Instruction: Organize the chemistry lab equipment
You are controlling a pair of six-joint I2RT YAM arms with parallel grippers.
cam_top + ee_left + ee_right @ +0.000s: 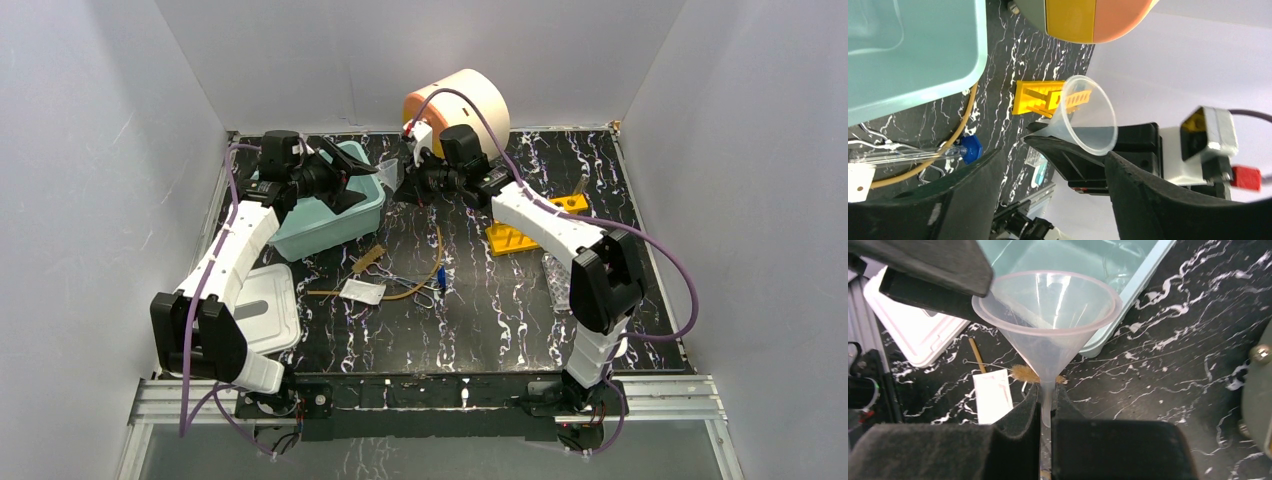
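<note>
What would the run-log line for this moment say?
right gripper: shut on clear funnel stem | left gripper: open beside funnel rim | place: next to teal bin

Teal bin [330, 218]; white lid [268, 312]; marbled table [500, 310]

Clear funnel [1048, 325] in right claw [1046, 405]

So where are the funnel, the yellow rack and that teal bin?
clear funnel [1048, 335], right wrist view, cone wall.
yellow rack [1029, 98], left wrist view, solid end.
teal bin [325, 228], top view, near side wall.
</note>
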